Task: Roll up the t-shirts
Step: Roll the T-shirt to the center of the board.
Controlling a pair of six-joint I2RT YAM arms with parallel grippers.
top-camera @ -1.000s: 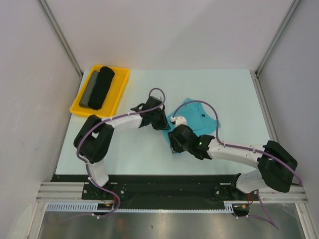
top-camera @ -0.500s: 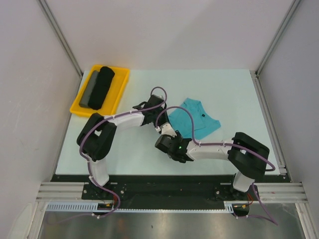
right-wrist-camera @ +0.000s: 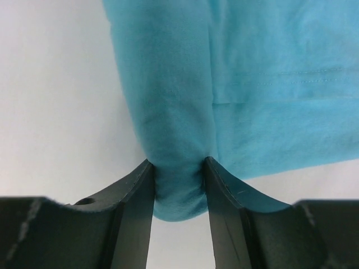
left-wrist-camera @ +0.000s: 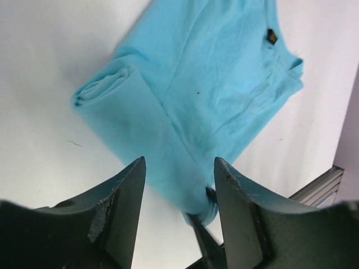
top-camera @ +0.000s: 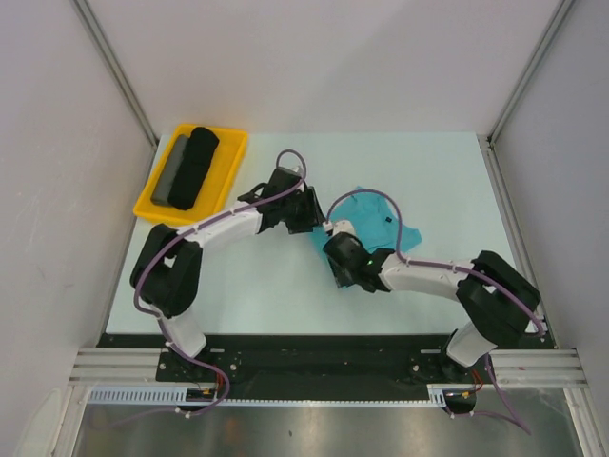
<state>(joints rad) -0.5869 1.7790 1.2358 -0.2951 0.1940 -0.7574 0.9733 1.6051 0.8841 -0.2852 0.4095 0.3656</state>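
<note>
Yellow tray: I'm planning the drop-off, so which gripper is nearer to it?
Left. The left gripper hangs open to the right of the yellow tray; the right gripper, pinching the turquoise t-shirt, sits farther right, beyond the left one.

Pale, matte counter (top-camera: 428, 171). At its far-left corner, a yellow tray (top-camera: 225, 169). Just right of centre, well apart from the tray, a turquoise t-shirt (top-camera: 366, 214), spread mostly flat, with one end rolled up.
</note>
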